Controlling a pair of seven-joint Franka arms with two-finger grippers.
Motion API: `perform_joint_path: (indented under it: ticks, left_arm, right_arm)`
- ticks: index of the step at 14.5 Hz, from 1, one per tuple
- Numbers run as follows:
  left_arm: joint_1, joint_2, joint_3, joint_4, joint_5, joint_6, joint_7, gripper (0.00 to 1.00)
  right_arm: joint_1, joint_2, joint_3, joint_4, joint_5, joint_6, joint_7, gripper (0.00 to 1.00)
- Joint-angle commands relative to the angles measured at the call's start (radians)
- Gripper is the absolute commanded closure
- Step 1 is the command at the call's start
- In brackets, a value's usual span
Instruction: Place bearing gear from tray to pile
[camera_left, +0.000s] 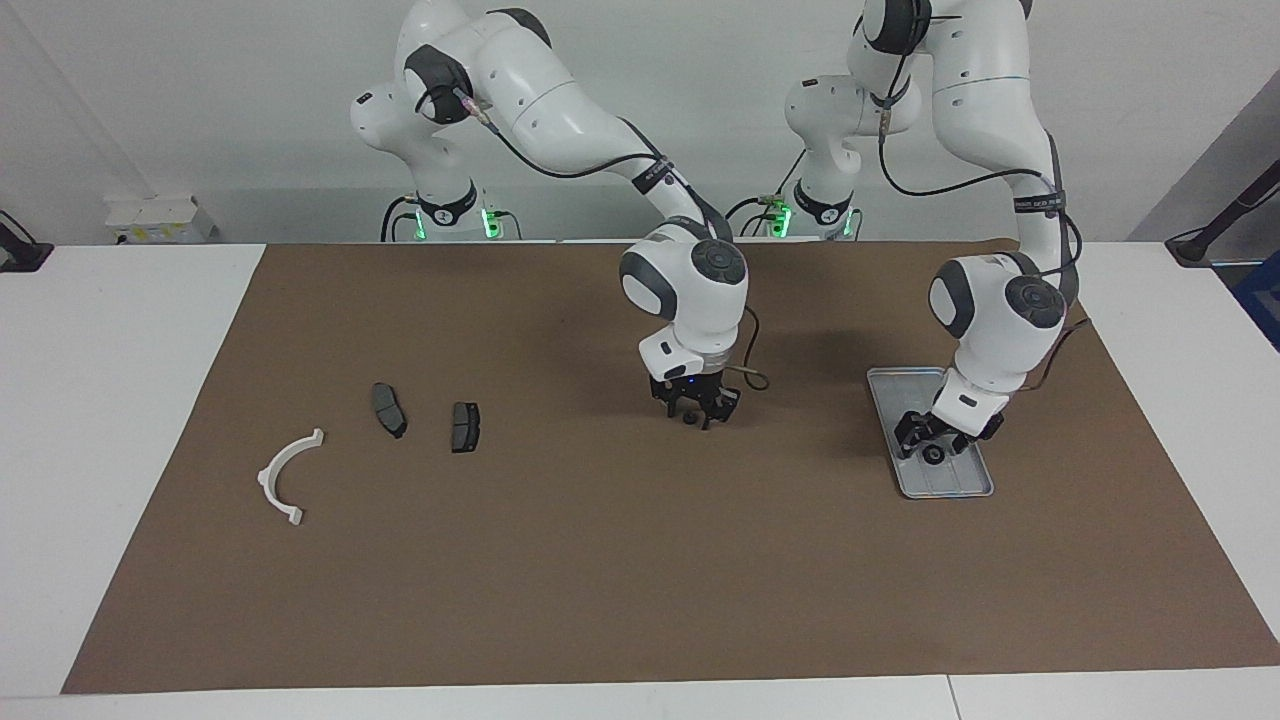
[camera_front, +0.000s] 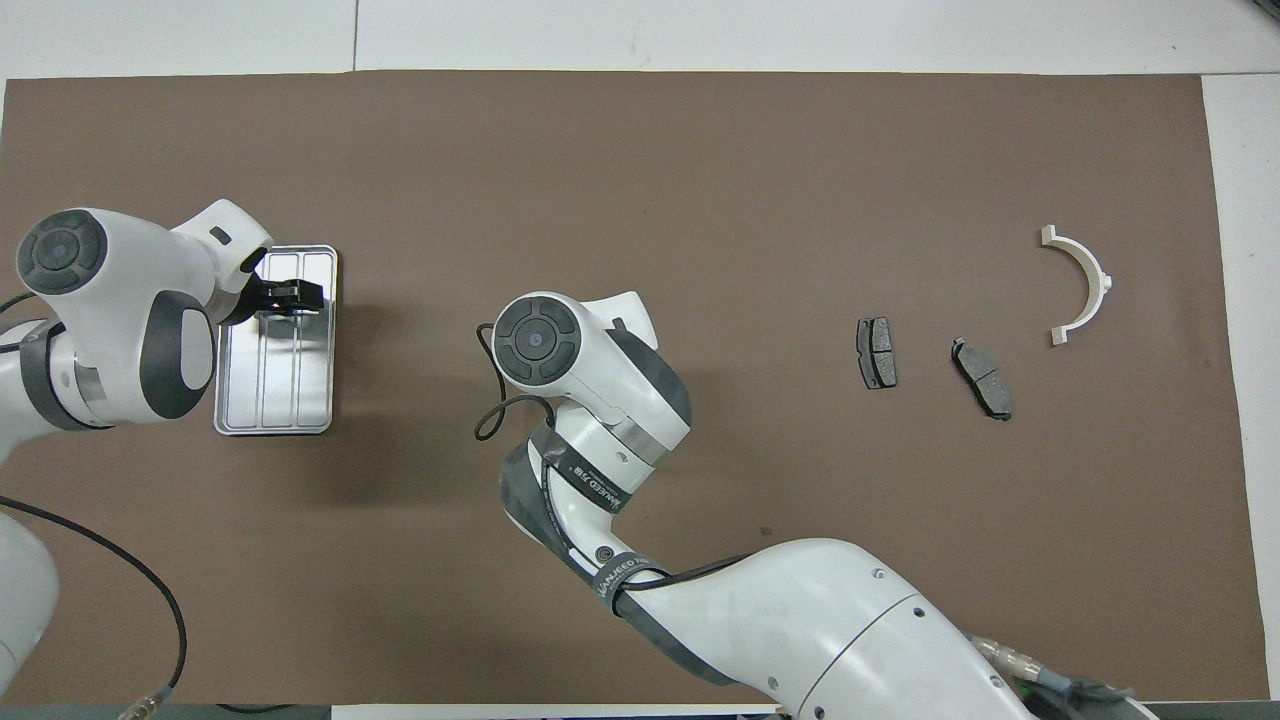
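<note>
Facing view: one bearing gear (camera_left: 933, 456), a small dark ring, lies in the tray (camera_left: 884, 384), in the part of it farther from the robots. The tray sits on the brown mat (camera_left: 600, 560) toward the left arm's end of the bench (camera_left: 120, 400).

The left gripper (camera_left: 928, 438) is low over that ring with its jaws spread wide. It appears to hold nothing, and the ring rests on the tray floor just under its tips.

A second small dark part (camera_left: 689, 419), seemingly another such gear, lies on the mat about midway between the tray and the pile (camera_left: 389, 409). The right gripper (camera_left: 695, 412) is down on the mat right at this part. Whether it has closed on the part I cannot tell.

The step in hand looks like the pickup of that middle part for the run to the pile. To do it well, the right gripper should be centred on the part and squeezed firmly, since a small round piece may roll or squirt out. It should then rise straight up before crossing.

The part should be set down low beside the two dark brake pads (camera_left: 464, 427) and the white bracket (camera_left: 285, 475), without knocking them.
</note>
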Motion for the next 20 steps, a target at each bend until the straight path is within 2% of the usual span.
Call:
perform_joint_path:
  ticks: [1,2,4,5,6,7,9,12,14,17,19,20]
  left_arm:
    - [0.003,0.002,0.003,-0.027,-0.009,0.050,0.001,0.14]
    - [0.003,0.002,0.003,-0.027,-0.009,0.050,0.001,0.14]
    - [0.003,0.003,0.003,-0.027,-0.009,0.050,0.001,0.19]
    - [0.002,0.003,0.003,-0.027,-0.009,0.050,0.000,0.31]
    - [0.002,0.003,0.003,-0.027,-0.009,0.048,-0.002,0.62]
    - [0.000,0.003,0.003,-0.023,-0.009,0.039,-0.003,1.00]
    - [-0.004,0.003,0.003,-0.014,-0.009,0.033,-0.008,1.00]
    - [0.000,0.003,0.003,0.037,-0.009,-0.027,0.000,1.00]
    - [0.014,-0.012,0.001,0.144,-0.009,-0.206,0.011,1.00]
    - [0.057,-0.038,-0.014,0.369,-0.022,-0.528,0.037,1.00]
    - [0.020,-0.081,-0.028,0.456,-0.086,-0.630,-0.015,1.00]
    - [-0.044,-0.099,-0.033,0.460,-0.089,-0.633,-0.143,1.00]
  right_arm:
    - [-0.021,0.003,0.005,-0.014,-0.005,0.016,0.021,0.93]
    - [-0.023,0.003,0.005,-0.014,-0.005,0.018,0.021,1.00]
    - [-0.023,0.003,0.005,-0.014,-0.006,0.018,0.019,1.00]
    - [-0.023,0.003,0.005,-0.014,-0.006,0.016,0.019,1.00]
    - [-0.024,0.003,0.005,-0.013,-0.009,0.013,0.018,1.00]
    - [-0.032,0.003,0.005,-0.010,-0.016,0.003,0.015,1.00]
    - [-0.040,-0.001,0.005,0.004,-0.016,-0.020,-0.001,1.00]
    - [-0.098,-0.054,0.006,0.029,-0.005,-0.141,-0.141,1.00]
    - [-0.191,-0.119,0.016,0.029,0.000,-0.224,-0.325,1.00]
    - [-0.358,-0.199,0.013,0.029,0.084,-0.326,-0.720,1.00]
    - [-0.455,-0.215,0.013,0.029,0.086,-0.362,-0.937,1.00]
    - [-0.496,-0.215,0.013,0.027,0.084,-0.364,-1.017,1.00]
